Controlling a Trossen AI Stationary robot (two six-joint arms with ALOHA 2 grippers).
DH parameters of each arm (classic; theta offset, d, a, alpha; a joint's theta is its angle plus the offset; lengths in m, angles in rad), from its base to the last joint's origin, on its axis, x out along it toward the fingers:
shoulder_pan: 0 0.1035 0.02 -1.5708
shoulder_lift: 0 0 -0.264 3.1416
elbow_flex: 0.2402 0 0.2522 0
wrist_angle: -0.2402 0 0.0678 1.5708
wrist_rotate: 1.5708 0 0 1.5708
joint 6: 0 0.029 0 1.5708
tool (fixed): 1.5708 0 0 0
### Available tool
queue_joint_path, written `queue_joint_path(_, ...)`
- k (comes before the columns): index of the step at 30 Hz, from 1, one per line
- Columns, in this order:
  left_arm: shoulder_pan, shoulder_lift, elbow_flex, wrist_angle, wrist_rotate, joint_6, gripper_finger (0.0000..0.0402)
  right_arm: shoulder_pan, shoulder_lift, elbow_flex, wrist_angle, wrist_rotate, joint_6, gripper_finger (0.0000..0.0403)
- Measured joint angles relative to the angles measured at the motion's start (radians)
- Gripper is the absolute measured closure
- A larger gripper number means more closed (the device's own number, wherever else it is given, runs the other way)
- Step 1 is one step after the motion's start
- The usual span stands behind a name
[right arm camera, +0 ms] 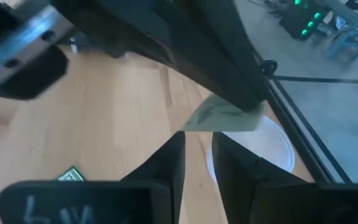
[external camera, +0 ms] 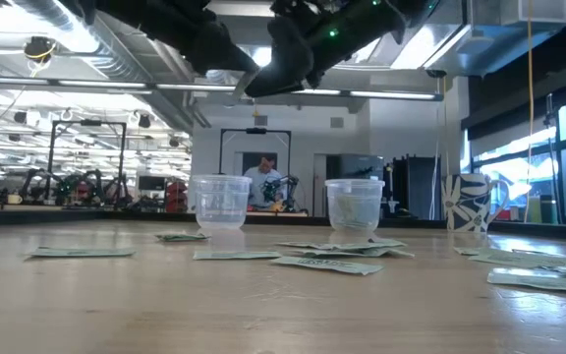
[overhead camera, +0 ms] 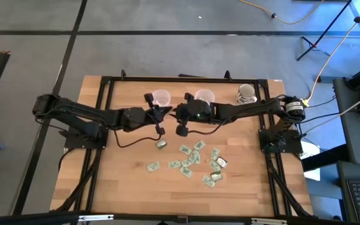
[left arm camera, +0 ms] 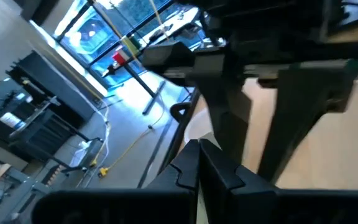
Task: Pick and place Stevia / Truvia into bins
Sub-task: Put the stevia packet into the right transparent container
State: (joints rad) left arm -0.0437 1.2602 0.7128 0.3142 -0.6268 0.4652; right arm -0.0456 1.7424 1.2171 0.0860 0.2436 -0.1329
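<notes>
Many pale green and white Stevia / Truvia sachets (overhead camera: 195,159) lie flat on the wooden table toward its near right. Two clear cups serve as bins, a left one (overhead camera: 161,97) and a right one (overhead camera: 204,97), standing at the far edge. My left gripper (overhead camera: 166,114) hangs above the table just in front of the left cup, shut on one sachet (right arm camera: 222,118). My right gripper (overhead camera: 177,116) faces it closely, open, with the sachet's free end showing at its fingertips (right arm camera: 173,165). My left gripper pinches one end of the sachet (right arm camera: 242,116) between its two fingertips, coming nearly level from the table's left. The rest of the sachet sticks out past the fingertips, tilted and lifted clear, high over the near rim of the left cup (right arm camera: 263,149).
A white patterned mug (overhead camera: 245,94) stands at the far right, beyond the right cup. The black frame rails (overhead camera: 105,119) run along both table sides. Bare wood lies at the near left (overhead camera: 124,181). In the low view a person (external camera: 260,182) sits in the room beyond the table.
</notes>
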Motion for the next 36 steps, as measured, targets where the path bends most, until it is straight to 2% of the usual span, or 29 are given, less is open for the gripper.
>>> queue_joint_path(6,0.0,0.0,0.0,0.011,-0.066,0.032,0.0399,0.0,0.0,0.0,0.009,0.0,0.03,0.0318)
queue_joint_path(13,0.0,-0.001,0.0,0.028,-0.028,0.024,0.0399,0.0,0.0,0.0,0.009,0.0,0.059,0.0318)
queue_joint_path(36,-0.028,-0.002,0.0,0.031,-0.039,0.017,0.0399,-0.03,0.0,0.0,0.023,0.0,0.128,0.0318)
